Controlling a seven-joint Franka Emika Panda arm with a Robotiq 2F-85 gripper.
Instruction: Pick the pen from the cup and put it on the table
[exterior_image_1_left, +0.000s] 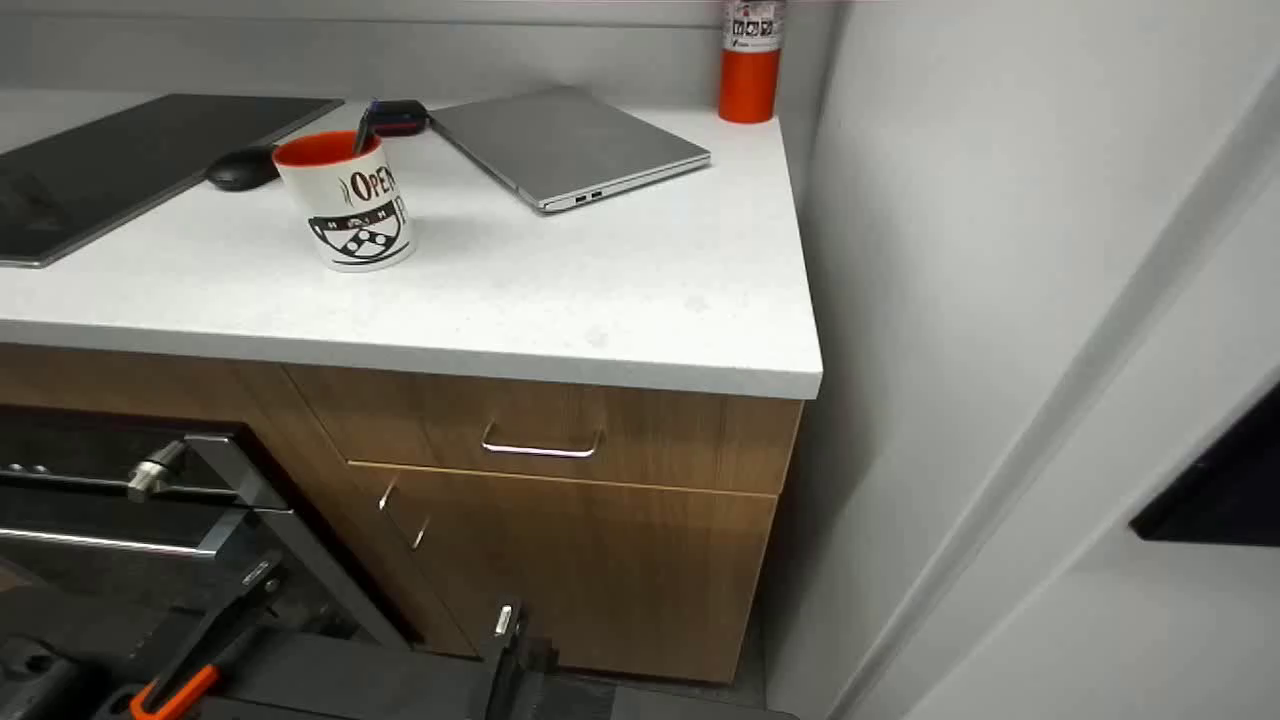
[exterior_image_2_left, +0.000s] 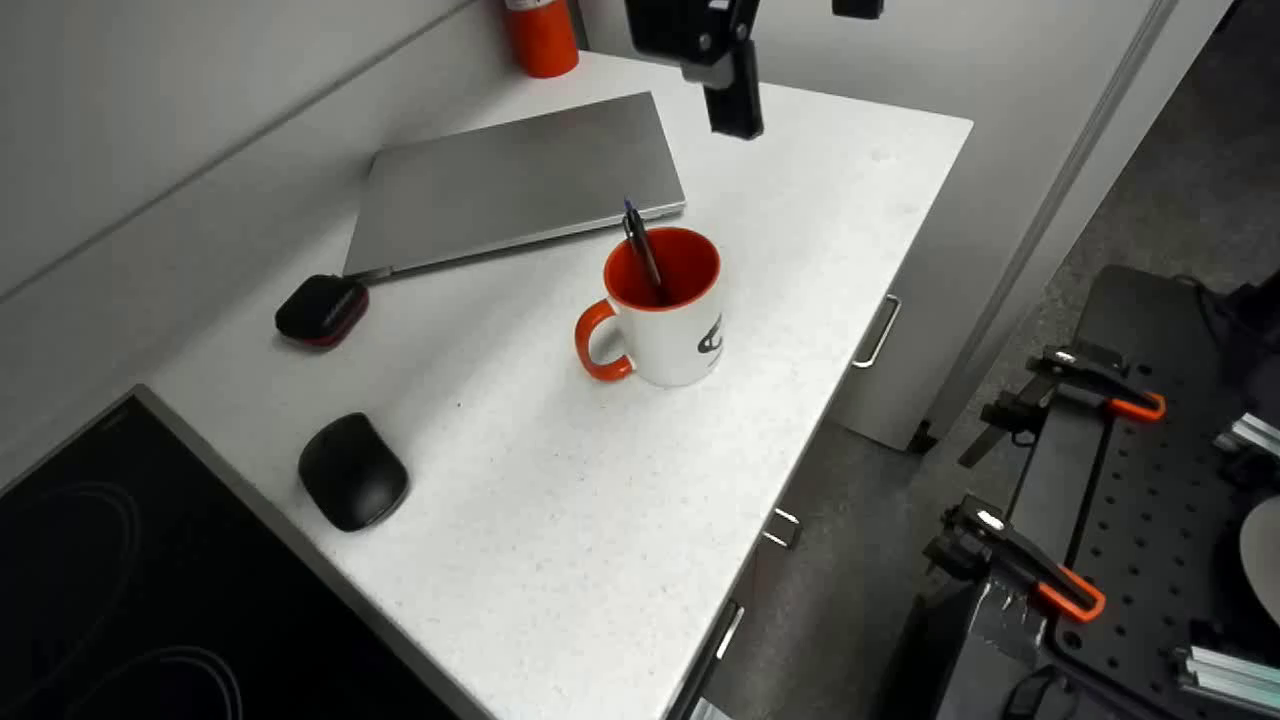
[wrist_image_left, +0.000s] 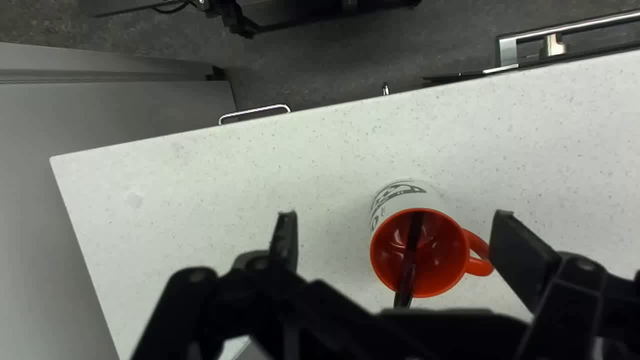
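Note:
The white cup with black print and red-orange rim (exterior_image_1_left: 345, 225) stands upright on the white table (exterior_image_1_left: 600, 290); it shows in both exterior views (exterior_image_2_left: 675, 345) and below the jaws in the wrist view (wrist_image_left: 412, 201). The dark pen (exterior_image_1_left: 363, 132) leans in the cup, its upper end above the rim (exterior_image_2_left: 641, 245); its top is hidden behind the gripper body in the wrist view (wrist_image_left: 407, 272). My gripper (exterior_image_2_left: 798, 72) is open and empty, raised above the table. In the wrist view its fingers (wrist_image_left: 395, 215) appear on either side of the cup, one overlapping the handle's edge.
A closed grey laptop (exterior_image_2_left: 520, 185), a small black case (exterior_image_2_left: 322, 310) and a black mouse (exterior_image_2_left: 352, 472) lie near the cup. A black cooktop (exterior_image_2_left: 120, 600) is beside them. A red canister (exterior_image_1_left: 748, 85) stands in the back corner by a tall grey panel (exterior_image_1_left: 960, 250).

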